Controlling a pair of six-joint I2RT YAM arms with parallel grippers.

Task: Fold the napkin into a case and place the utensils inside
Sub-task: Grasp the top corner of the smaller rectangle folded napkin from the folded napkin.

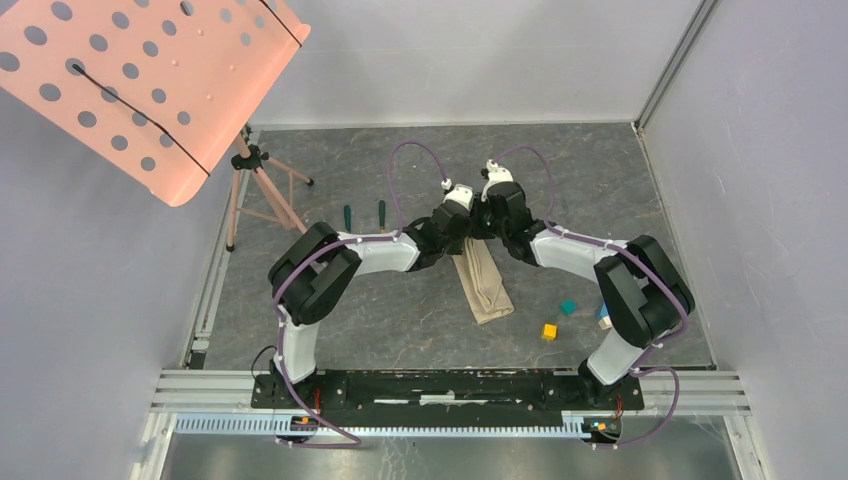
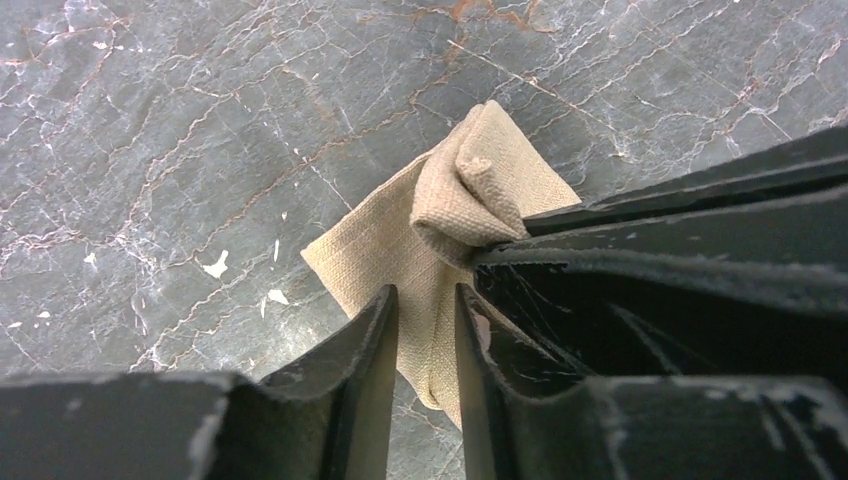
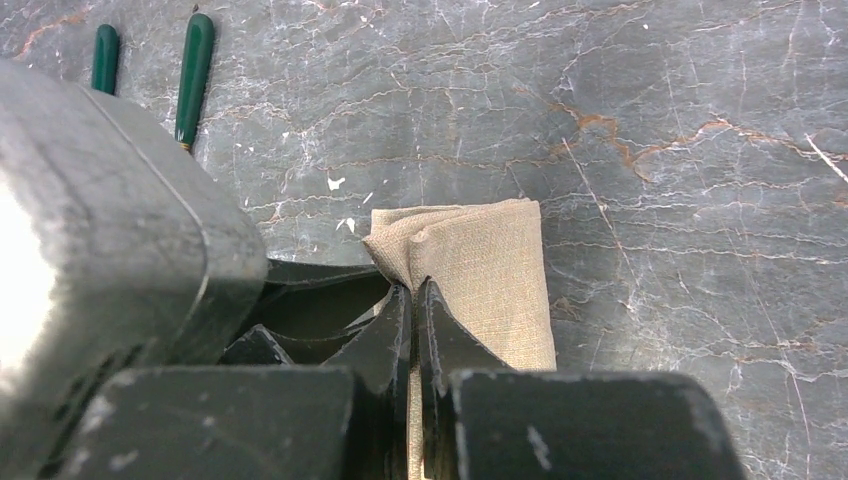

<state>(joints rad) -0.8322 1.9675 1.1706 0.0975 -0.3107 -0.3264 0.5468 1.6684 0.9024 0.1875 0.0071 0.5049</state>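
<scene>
Napkin [image 1: 485, 287] is folded into a narrow tan strip at mid-desk [image 1: 400, 320], between the two arms. Its near end lies flat and its far end is up at the end effectors, which meet over it side by side.

The right end effector [image 3: 414, 290] is pinched together on a bunched corner of the napkin's far edge, with cloth showing between the fingers. The left end effector [image 2: 425, 295] straddles the same end just beside it. Its fingers [image 2: 380, 340] stand partly apart with cloth showing in the gap, but it is not possible to tell whether they actually press the cloth. The right end effector's black body fills the right side of the left wrist view.

The utensils [image 3: 195, 70] lie on the desk well left of the napkin, parallel, apart from each other, with neither end effector on them. Only the dark green handles show, so spoon and knife can't be told apart.

A teal cube [image 1: 568, 307] and a yellow cube [image 1: 549, 331] sit on the desk right of the napkin's near end, near each other but not touching. A pink perforated board [image 1: 140, 80] on a tripod [image 1: 255, 190] stands at far left.
</scene>
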